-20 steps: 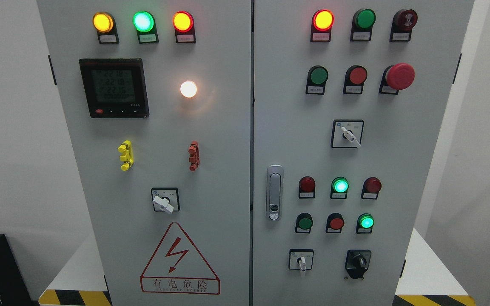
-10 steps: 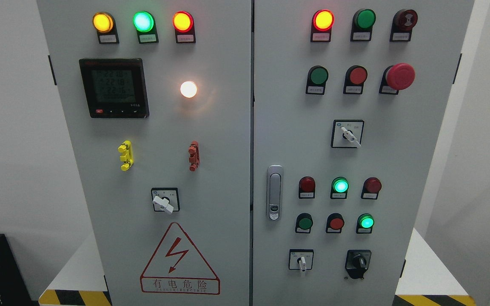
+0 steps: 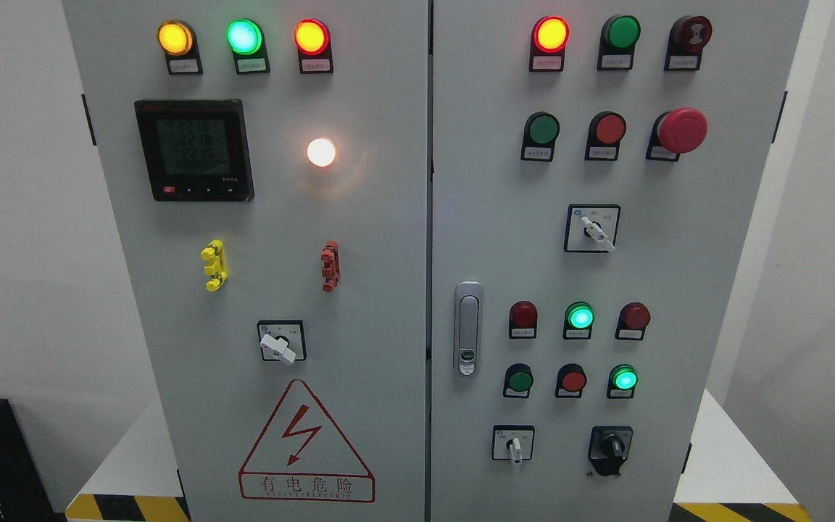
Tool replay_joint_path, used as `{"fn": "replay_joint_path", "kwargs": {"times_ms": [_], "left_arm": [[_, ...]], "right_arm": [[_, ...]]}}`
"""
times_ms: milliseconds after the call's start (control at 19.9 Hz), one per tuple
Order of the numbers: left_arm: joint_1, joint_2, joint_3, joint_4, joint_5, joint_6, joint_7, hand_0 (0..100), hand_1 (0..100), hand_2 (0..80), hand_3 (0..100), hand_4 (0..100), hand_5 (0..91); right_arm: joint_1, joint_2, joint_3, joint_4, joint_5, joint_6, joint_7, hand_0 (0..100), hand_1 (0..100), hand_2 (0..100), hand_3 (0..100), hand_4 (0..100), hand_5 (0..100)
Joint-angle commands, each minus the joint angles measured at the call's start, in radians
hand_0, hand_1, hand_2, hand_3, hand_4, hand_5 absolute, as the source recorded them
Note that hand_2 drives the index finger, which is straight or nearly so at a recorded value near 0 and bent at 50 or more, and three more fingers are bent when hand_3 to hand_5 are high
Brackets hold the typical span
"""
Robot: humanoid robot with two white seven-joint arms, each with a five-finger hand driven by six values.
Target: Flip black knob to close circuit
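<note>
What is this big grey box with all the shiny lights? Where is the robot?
You are looking through a camera on the robot's head, so you see what it sees. Its hands are not in the picture. The tall grey metal cabinet is an electrical control box with two doors. Its round lamps, like this glowing green one, show what is on. The black knob at the lower right is the switch the robot should turn. Nothing is held.
</note>
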Motion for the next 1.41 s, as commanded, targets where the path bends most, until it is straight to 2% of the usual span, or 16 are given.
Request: {"fn": "replay_joint_path", "kwargs": {"times_ms": [0, 301, 502, 653, 753, 854, 1004, 1105, 1205, 1356], "left_arm": [[0.0, 0.0, -0.021, 0.021, -0.021, 0.001, 0.0, 12, 56, 0.0, 0, 0, 0.0], [0.0, 0.0, -0.021, 0.021, -0.021, 0.001, 0.0, 12, 56, 0.0, 0, 0, 0.0], [0.0, 0.0, -0.021, 0.021, -0.021, 0.001, -0.001, 12, 56, 0.0, 0, 0, 0.0], [0.0, 0.0, -0.021, 0.021, -0.021, -0.001, -0.001, 12, 56, 0.0, 0, 0, 0.0], [0.0, 0.0, -0.021, 0.021, -0.021, 0.001, -0.001, 12, 56, 0.0, 0, 0, 0.0], [0.0, 0.0, -0.021, 0.021, -0.021, -0.001, -0.001, 12, 56, 0.0, 0, 0, 0.0], [0.0, 0.0, -0.021, 0.021, -0.021, 0.001, 0.0, 12, 56, 0.0, 0, 0, 0.0], [0.0, 0.0, -0.021, 0.021, -0.021, 0.001, 0.0, 12, 56, 0.0, 0, 0, 0.0], [0.0, 0.0, -0.021, 0.021, -0.021, 0.001, -0.001, 12, 56, 0.0, 0, 0, 0.0], [0.0, 0.0, -0.021, 0.021, -0.021, -0.001, -0.001, 12, 56, 0.0, 0, 0, 0.0]], "right_arm": [[0.002, 0.0, 0.001, -0.31, 0.233, 0.002, -0.045, 0, 6, 73, 88, 71, 67], [0.001, 0.002, -0.001, -0.503, 0.276, 0.045, -0.042, 0, 6, 75, 90, 73, 71], [-0.002, 0.002, -0.001, -0.664, 0.316, 0.131, -0.032, 0, 7, 75, 91, 74, 74], [-0.005, 0.002, -0.007, -0.758, 0.374, 0.159, 0.0, 0, 7, 76, 91, 76, 78], [-0.01, 0.002, -0.007, -0.818, 0.396, 0.214, 0.01, 0, 6, 76, 92, 76, 79], [-0.028, 0.002, -0.001, -0.879, 0.399, 0.275, 0.051, 0, 6, 76, 92, 76, 79], [-0.073, 0.003, 0.001, -0.933, 0.46, 0.346, 0.07, 0, 6, 77, 93, 77, 80], [-0.084, 0.003, 0.002, -0.977, 0.473, 0.389, 0.108, 0, 6, 77, 93, 77, 80], [-0.1, 0.003, 0.01, -1.005, 0.474, 0.436, 0.125, 0, 5, 77, 93, 77, 80], [-0.133, 0.006, 0.011, -1.028, 0.483, 0.473, 0.126, 0, 5, 78, 93, 78, 80]]}}
